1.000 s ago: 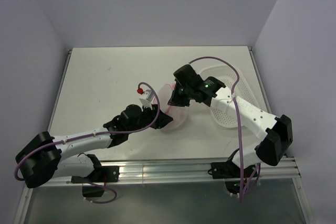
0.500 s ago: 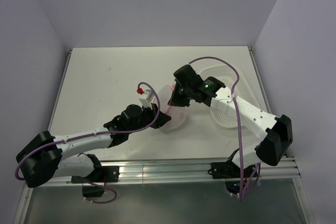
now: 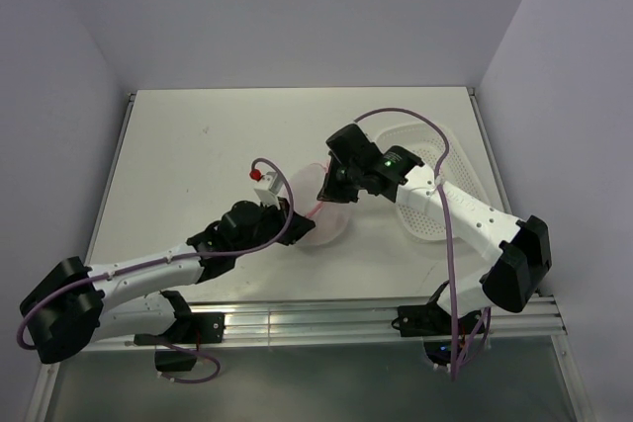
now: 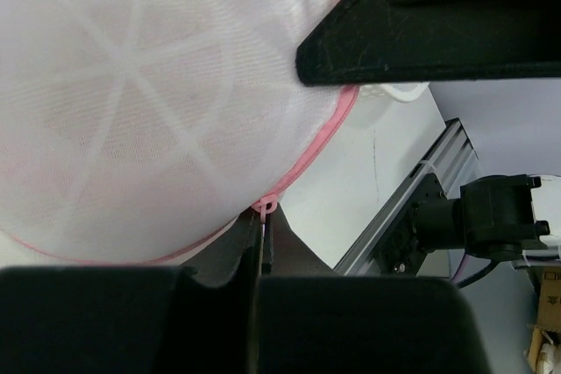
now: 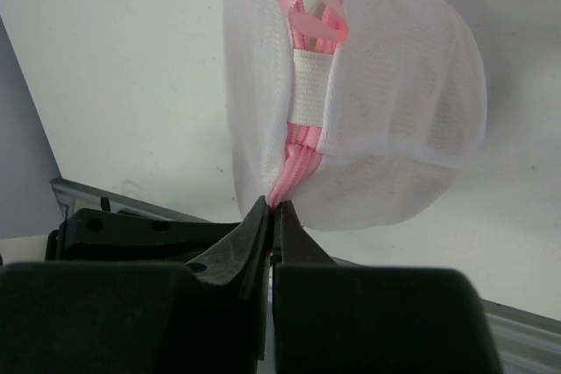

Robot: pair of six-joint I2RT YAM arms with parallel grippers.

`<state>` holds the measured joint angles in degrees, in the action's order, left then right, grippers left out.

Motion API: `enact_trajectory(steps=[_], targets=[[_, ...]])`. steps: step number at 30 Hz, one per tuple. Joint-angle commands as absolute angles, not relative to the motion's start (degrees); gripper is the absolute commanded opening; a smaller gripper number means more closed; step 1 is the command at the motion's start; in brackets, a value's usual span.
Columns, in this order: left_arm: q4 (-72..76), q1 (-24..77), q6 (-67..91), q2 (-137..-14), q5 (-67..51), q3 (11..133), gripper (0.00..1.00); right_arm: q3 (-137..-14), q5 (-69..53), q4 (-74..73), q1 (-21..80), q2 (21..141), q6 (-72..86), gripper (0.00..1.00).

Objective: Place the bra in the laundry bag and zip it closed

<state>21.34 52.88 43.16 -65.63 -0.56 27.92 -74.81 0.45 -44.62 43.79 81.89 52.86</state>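
The laundry bag (image 3: 321, 214), a round white mesh pouch with a pink zipper rim, sits mid-table between both grippers. In the left wrist view the bag's dome (image 4: 140, 102) fills the frame and my left gripper (image 4: 265, 221) is shut on the small pink zipper pull (image 4: 266, 208). In the right wrist view my right gripper (image 5: 274, 209) is shut on the pink zipper rim (image 5: 294, 164) at the bag's edge (image 5: 394, 129). From above, the left gripper (image 3: 293, 221) is at the bag's near-left side and the right gripper (image 3: 326, 195) at its far side. The bra is hidden; a faint peach tint shows through the mesh.
A white perforated plastic basket (image 3: 427, 177) lies at the right of the table, under the right arm. The aluminium rail (image 3: 326, 321) runs along the near edge. Grey walls close in on three sides.
The left gripper has drawn slightly back toward the near left with the zipper pull. The right arm and bag have barely moved.
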Motion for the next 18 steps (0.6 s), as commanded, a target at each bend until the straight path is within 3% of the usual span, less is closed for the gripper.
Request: enact_trajectory(steps=[1,13,18], targets=[[18.64,52.47,43.42,-62.41,2.63,26.28,0.00,-76.20,1.58,-44.83,42.28,80.51,49.84,0.00],[9.50,50.28,45.44,-52.05,6.33,20.83,0.00,-81.73,-3.07,-43.68,36.74,86.48,41.32,0.00],[1.53,49.48,45.79,-45.36,8.17,21.35,0.00,-89.54,-7.11,-42.80,34.72,93.06,37.97,0.00]])
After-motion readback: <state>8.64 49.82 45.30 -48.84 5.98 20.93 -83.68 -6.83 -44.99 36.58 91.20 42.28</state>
